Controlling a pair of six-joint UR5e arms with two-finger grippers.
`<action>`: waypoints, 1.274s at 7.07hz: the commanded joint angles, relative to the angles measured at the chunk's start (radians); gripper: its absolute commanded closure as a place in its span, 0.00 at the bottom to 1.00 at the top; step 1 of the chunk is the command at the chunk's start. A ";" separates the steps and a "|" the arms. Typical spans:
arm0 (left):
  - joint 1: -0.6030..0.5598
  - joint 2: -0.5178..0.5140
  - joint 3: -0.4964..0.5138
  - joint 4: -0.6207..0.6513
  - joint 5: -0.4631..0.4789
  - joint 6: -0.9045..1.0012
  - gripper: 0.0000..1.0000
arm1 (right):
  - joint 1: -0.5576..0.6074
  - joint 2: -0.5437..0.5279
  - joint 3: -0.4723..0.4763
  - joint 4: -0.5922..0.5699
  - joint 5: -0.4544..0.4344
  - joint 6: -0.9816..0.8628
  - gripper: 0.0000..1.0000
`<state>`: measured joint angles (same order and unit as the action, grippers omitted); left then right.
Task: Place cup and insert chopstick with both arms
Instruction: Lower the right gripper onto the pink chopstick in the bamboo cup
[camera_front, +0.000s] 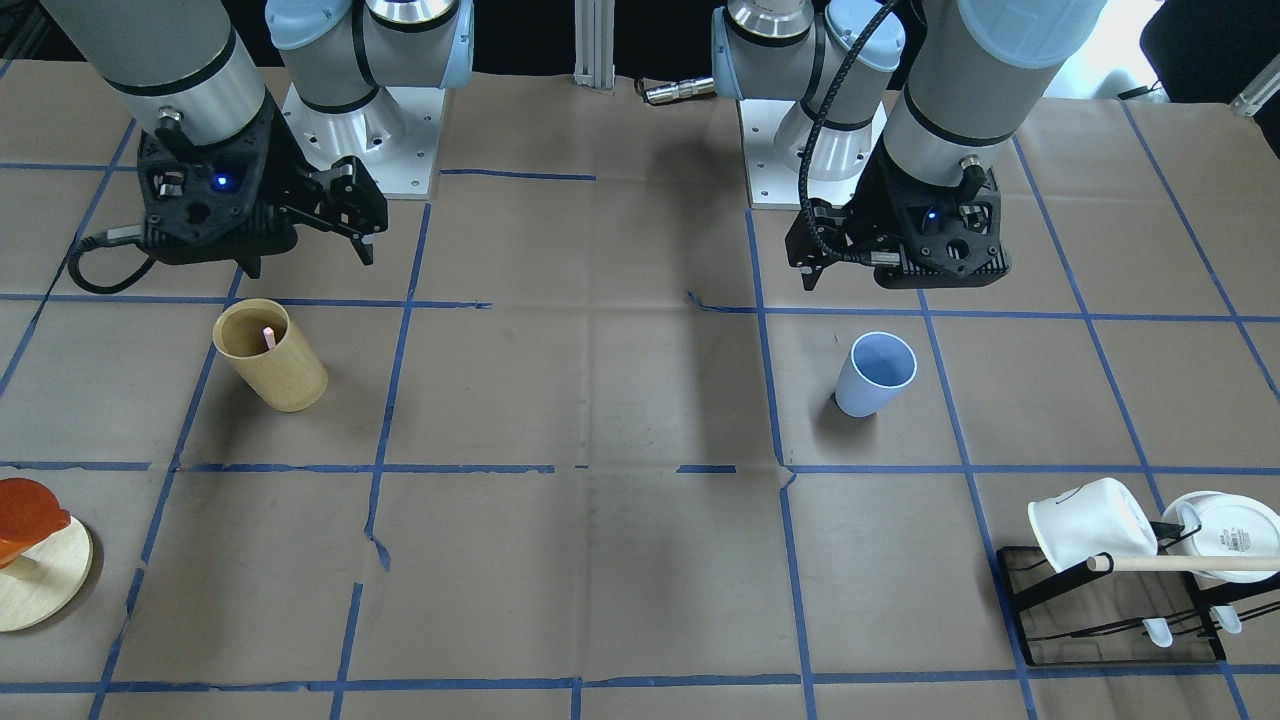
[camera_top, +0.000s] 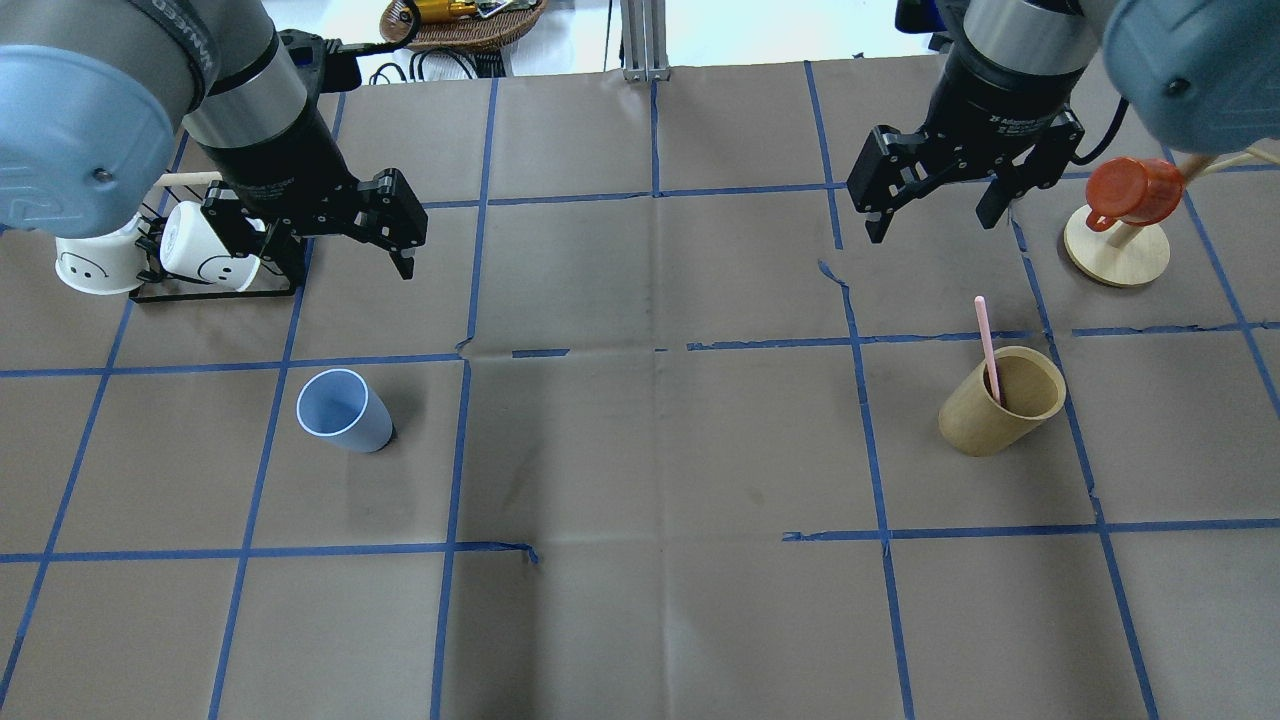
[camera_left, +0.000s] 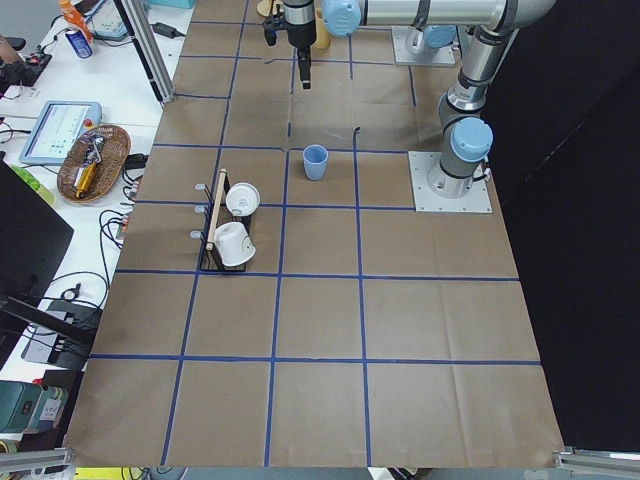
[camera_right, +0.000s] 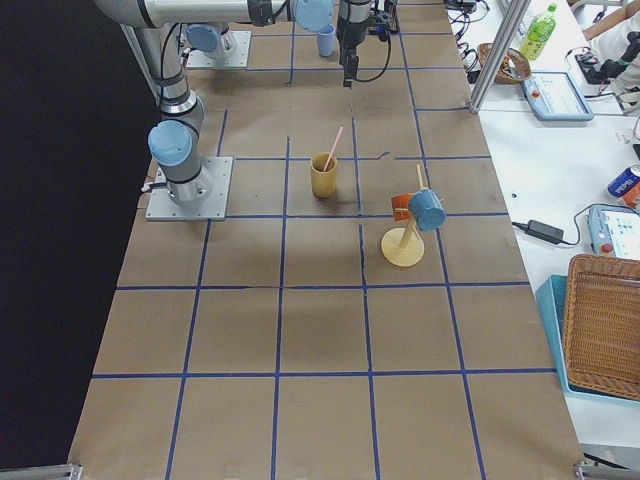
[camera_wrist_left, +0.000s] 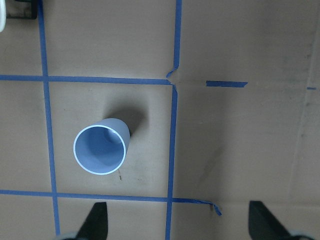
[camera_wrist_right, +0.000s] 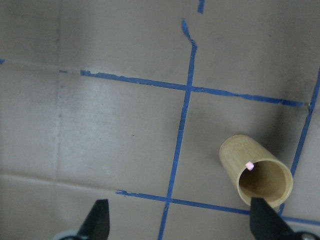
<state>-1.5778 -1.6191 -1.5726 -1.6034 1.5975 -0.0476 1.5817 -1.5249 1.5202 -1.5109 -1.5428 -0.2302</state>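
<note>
Pink chopstick (camera_top: 987, 340) stands in bamboo holder (camera_top: 1000, 405), top tilted away from robot; lower end hidden inside. Left gripper (camera_wrist_left: 178, 219), right gripper (camera_wrist_right: 179, 218): fingers spread, empty.

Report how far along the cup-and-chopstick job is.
Looks not started: the pink chopstick stands in the bamboo cup, and the blue cup sits upright on the table. In hand: nothing; the left gripper and right gripper hover with jaws open and empty. Left: taking the chopstick from the bamboo cup, seemingly for the blue cup, which is empty.
</note>
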 joint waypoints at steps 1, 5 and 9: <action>0.001 -0.001 0.000 0.000 -0.001 0.002 0.00 | 0.001 -0.004 0.003 0.009 -0.010 -0.492 0.00; 0.004 0.010 -0.023 0.083 0.010 0.005 0.00 | -0.019 -0.001 0.144 -0.125 -0.075 -0.849 0.00; 0.114 -0.062 -0.148 0.140 0.010 0.130 0.00 | -0.016 0.043 0.228 -0.194 -0.201 -0.844 0.00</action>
<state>-1.4787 -1.6709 -1.6540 -1.4967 1.6051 0.0444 1.5661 -1.5054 1.7117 -1.6618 -1.7355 -1.0797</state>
